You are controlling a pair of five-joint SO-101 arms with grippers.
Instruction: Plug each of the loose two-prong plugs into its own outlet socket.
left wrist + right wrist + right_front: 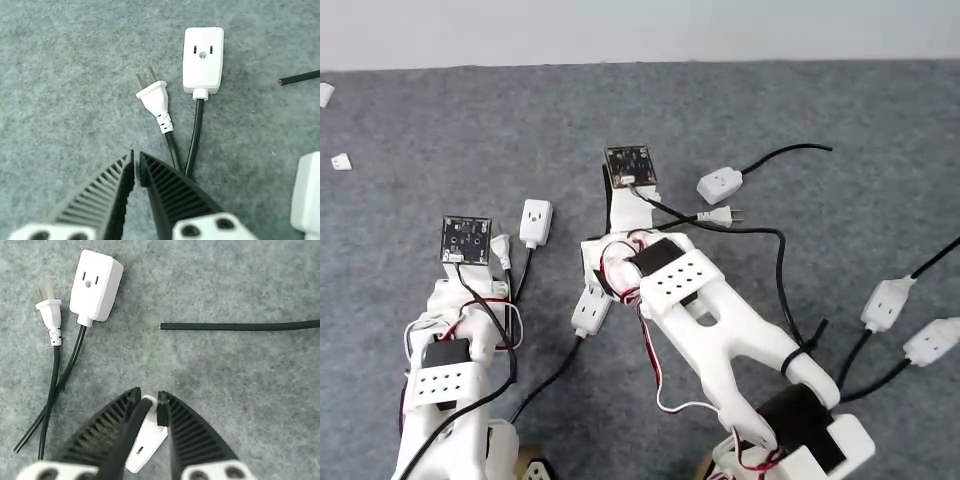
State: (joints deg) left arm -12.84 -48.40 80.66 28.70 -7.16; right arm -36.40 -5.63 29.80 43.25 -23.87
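- Your left tool [136,162] has its jaws all but together with nothing between them. It sits just behind the nearest plug [155,97].
- That plug lies flat on the grey surface [60,60] with its prongs pointing away from the tool. It is just beside its socket [202,57] but apart from it.
- Your right tool [148,397] is clamped on a white fitting [146,440] with a black lead running along it. This is a socket.
- Expect the plug to be light, hard and smooth, so it may twist between ribbed jaws.
- Take the plug across the flat sides of its moulded body, behind the prongs and ahead of the ribbed collar. Keep off the prongs, which look thin enough to bend.
- Its cord [172,150] looks limp but springy, and it will likely tug the plug off line as you lift.
- The socket block is probably light too and apt to slide when pushed, so plan on steadying it with the other tool.
- Count from the high view, plugs: two loose ones, the one by your left tool and a second plug [722,216].
- Count from the high view, sockets: five in all.
  - the one beside the first plug
  - a far socket [719,184]
  - a middle socket [591,308] between the arms
  - a right socket [885,303]
  - an outermost socket [932,342]
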